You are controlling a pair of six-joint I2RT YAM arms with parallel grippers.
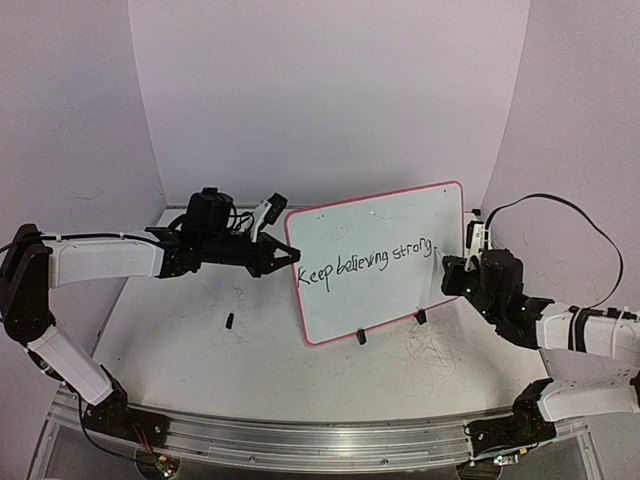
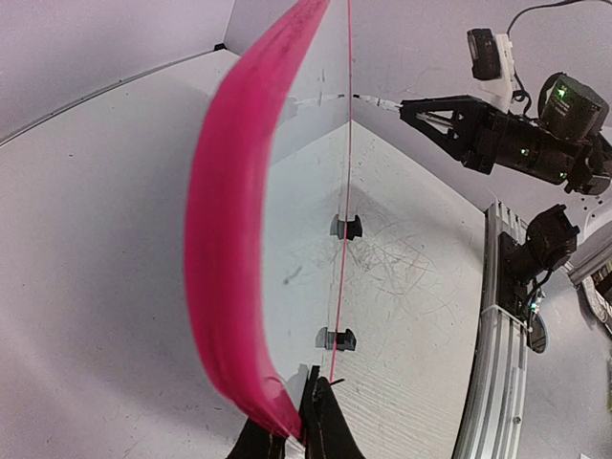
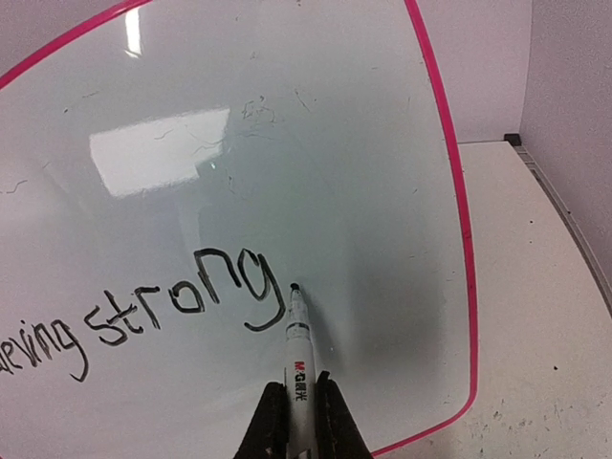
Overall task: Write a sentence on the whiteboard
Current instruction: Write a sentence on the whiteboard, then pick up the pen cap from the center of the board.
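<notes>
Step in hand, as I read it: the full stop closing the sentence [image 1: 365,265], "Keep believing strong". R jaws are clamped on the marker [image 3: 298,349]. Its tip is at the whiteboard [image 1: 390,215] just right of the "g"; touching or just off, can't tell.

To do it well:
- Short, light dab w/ no sideways drag.
- Back straight off along the pen's own axis so the dot doesn't tail.
- Don't press hard; that would likely rock the whiteboard backward, so the L side has to brace it. L jaws are pinched together on its left pink rim.

Whiteboard stands near upright on the worktop [image 1: 200,340], on black clips [image 1: 360,337], between the two arms, face toward the bases. Long axis runs L-R, w/ the right end higher in top view. The sentence follows that axis, climbing slightly to the right. Marker's axis meets the face steeply, tip fwd, rear end in the jaws.
</notes>
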